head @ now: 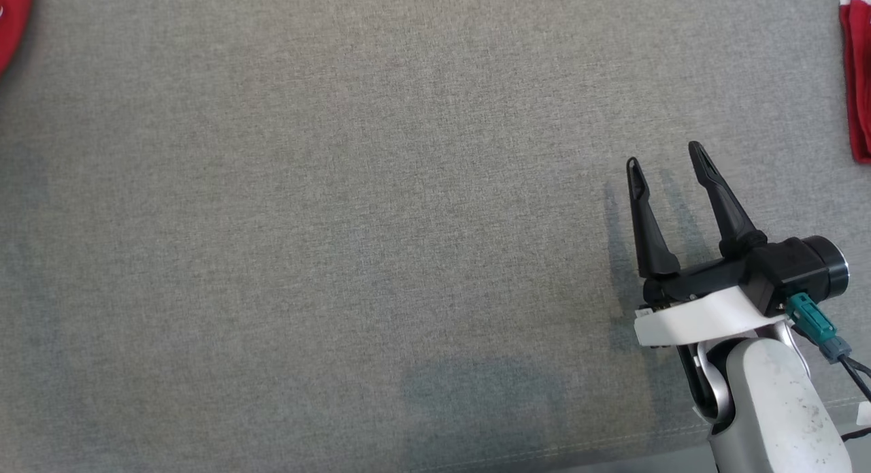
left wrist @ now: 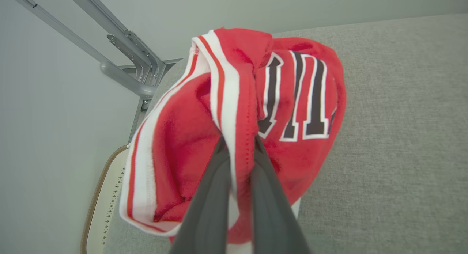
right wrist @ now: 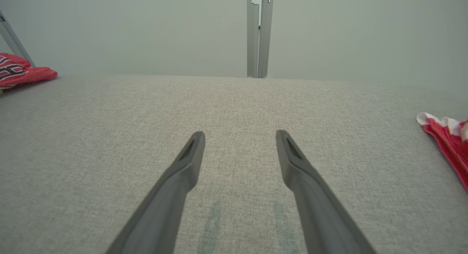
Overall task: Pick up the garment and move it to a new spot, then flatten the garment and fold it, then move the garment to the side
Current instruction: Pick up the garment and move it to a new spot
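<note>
The garment [left wrist: 292,100] is a red jersey with white stripes and dark, white-edged lettering, bunched up at the left end of the grey fabric surface [left wrist: 402,137]. My left gripper [left wrist: 239,140] is shut on a white-and-red striped fold of it. The same red cloth shows at the top left corner of the head view [head: 10,24] and far left in the right wrist view [right wrist: 22,71]. My right gripper [head: 667,156] hovers open over bare grey fabric at the lower right, nothing between its fingers [right wrist: 190,155].
Another red cloth with white trim [head: 857,85] lies at the right edge of the surface, also at the right of the right wrist view [right wrist: 449,140]. A grey metal frame [left wrist: 124,64] and a pale wall stand behind. The surface's front edge runs near my right forearm.
</note>
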You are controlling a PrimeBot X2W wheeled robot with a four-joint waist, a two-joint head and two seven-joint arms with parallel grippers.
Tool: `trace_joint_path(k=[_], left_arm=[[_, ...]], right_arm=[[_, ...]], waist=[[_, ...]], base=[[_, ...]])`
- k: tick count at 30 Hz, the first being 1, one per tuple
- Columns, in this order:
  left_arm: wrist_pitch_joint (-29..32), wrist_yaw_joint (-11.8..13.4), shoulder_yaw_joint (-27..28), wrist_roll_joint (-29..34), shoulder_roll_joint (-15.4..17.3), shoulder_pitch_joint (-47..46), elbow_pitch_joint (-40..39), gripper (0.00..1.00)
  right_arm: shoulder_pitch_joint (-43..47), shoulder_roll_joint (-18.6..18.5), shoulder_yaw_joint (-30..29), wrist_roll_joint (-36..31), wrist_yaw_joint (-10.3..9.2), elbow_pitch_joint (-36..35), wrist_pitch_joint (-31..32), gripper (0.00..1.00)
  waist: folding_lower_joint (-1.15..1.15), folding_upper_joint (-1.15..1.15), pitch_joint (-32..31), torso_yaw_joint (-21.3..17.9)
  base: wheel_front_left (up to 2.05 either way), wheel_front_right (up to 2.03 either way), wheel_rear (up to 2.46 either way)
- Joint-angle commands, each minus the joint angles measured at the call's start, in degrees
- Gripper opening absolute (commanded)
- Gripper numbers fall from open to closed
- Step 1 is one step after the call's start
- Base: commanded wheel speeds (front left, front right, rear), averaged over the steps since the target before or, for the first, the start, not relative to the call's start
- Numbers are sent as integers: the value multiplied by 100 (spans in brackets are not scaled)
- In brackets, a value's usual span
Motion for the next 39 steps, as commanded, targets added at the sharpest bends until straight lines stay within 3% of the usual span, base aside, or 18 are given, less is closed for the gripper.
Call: trace_joint_path(k=[1,10,23,31,39], left_arm=[[-109,-4,-45,53,66,-126,-36,0],[-434,-174,-446,266,-58,-512,-448,0],[-235,-307,-1236,169,-887,-197,-1320,0],[-269,-130,-1584,5,-1828,474,-1567,0],[-832,143,-1944,-198,-2744,1197,-911,0]], right_arm=[[15,-17,-19,22,-2,47,-45,100],[223,-17,-178,165,-2,286,-104,100],[482,-17,-385,283,-2,401,-139,100],[521,-17,-377,340,-2,445,-142,100],[496,-17,-330,417,-2,487,-146,100]], waist=[[-1,-1,-183,12],[-1,-1,-921,89],[-1,-1,-1466,92],[-1,-1,-1556,-6],[-1,-1,-1582,-212]], base=[[0,0,0],[0,0,0],[0,0,0],[0,0,0],[0,0,0]])
